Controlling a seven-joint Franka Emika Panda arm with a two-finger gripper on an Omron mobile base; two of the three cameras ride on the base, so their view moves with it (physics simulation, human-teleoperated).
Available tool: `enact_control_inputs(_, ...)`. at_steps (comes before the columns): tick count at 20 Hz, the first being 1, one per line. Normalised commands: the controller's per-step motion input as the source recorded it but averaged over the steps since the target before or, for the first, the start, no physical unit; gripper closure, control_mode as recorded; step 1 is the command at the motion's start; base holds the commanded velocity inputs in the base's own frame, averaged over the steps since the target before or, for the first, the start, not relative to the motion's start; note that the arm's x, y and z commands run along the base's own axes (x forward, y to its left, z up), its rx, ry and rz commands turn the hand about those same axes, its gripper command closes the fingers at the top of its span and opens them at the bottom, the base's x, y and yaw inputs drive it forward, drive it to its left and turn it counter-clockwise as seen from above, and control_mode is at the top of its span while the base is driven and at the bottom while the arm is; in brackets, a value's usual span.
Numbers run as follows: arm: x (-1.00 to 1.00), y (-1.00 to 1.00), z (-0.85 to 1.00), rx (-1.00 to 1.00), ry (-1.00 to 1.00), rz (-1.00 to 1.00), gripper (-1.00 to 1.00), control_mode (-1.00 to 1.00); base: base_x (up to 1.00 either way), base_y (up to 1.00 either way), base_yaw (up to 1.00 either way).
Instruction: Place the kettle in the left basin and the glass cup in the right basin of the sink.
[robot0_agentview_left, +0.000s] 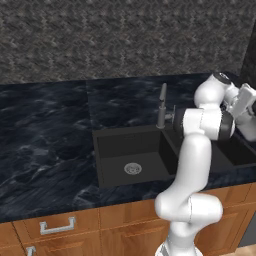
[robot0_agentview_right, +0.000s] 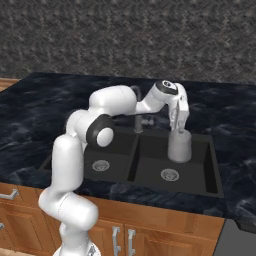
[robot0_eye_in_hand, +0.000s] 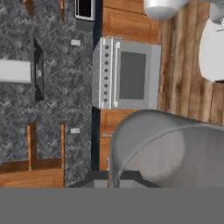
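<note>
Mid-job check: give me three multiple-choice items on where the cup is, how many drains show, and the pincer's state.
1. The cup hangs over:
A. left basin
B. right basin
C. counter

2. Silver drains seen in the sink, right base view:
A. one
B. two
C. three

3. The pincer is:
A. shut on the cup
B. open above it
C. shut on the tap

Key: 1 B, the cup is over the right-hand compartment; 2 B, one drain per basin; 3 A, it grips the cup's top edge, cup lifted.
</note>
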Motion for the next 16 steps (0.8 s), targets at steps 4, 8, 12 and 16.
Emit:
enact_control_inputs(4, 0.06, 0.0, -0.19, 0.18, -0.36, 0.22, 1.0, -1.0, 0.0, 0.0, 0.0)
enact_control_inputs(8, 0.08, 0.0, -0.19, 0.2, -0.35, 0.21, 1.0, -1.0, 0.0, 0.0, 0.0)
enact_control_inputs(12, 0.1, -0.01, -0.27, 0.23, -0.34, 0.2, 1.0, -1.0, 0.0, 0.0, 0.0)
enact_control_inputs(16, 0.18, 0.0, -0.3, 0.21, -0.35, 0.19, 1.0, -1.0, 0.0, 0.0, 0.0)
